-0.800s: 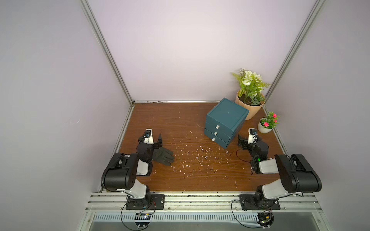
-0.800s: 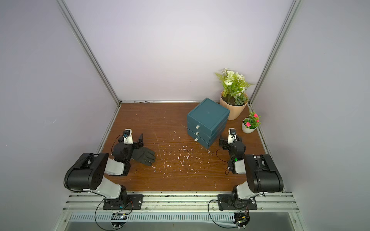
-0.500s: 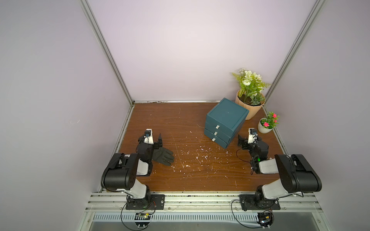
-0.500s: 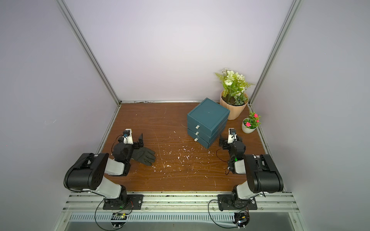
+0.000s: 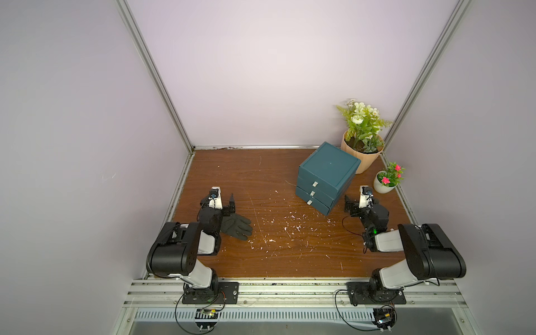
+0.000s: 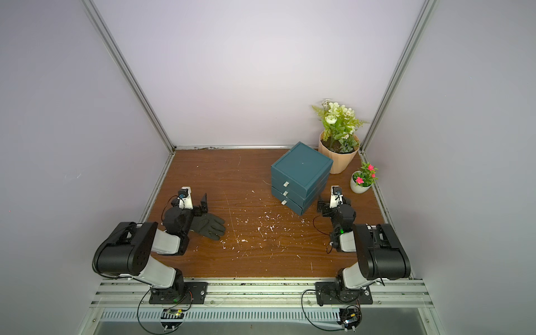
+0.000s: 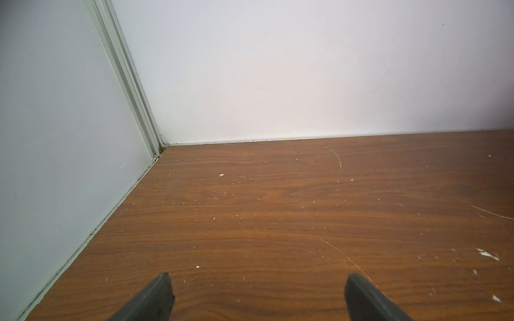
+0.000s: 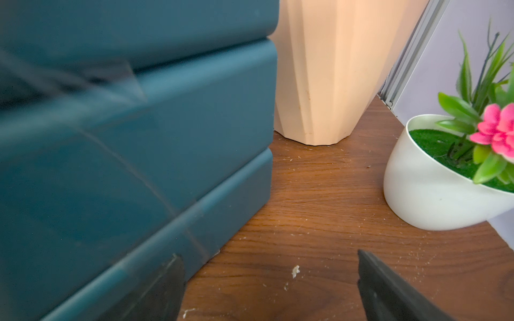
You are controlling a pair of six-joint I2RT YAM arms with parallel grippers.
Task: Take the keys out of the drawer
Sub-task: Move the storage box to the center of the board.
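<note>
- Brown wood-grain tabletop point(image 5: 261, 177) boxed in by pale lilac walls point(image 5: 261, 72); white flecks point(image 5: 293, 217) lie scattered across the middle.
- Teal drawer unit point(image 5: 329, 169) stands toward the far right corner, set at an angle. A peach pot point(image 5: 364, 161) is just behind it and a small white pot point(image 5: 382, 188) is near its side.
- Three drawers point(image 5: 320, 198), each with a white pull tab point(image 5: 312, 192). All three fronts sit flush; none is pulled out.
- Keys: not visible in any view. Judged to be inside one of the shut drawers; which one cannot be told.
- Left gripper point(image 7: 258, 291): jaws spread wide, nothing between them, low over bare wood, well apart from the unit. A dark glove point(image 5: 236, 226) lies just beside that arm.
- Right gripper point(image 8: 271, 278): jaws spread wide and empty, just beside the unit's side wall, not at the front where the tabs are. One finger point(image 8: 155, 291) looks close to the unit's lower edge; contact cannot be told.
- Progress: nothing done. No drawer is open and no key is out.
- Left to do: bring a gripper round to a tab, pull the drawer, find the keys, lift them out onto the table.
</note>
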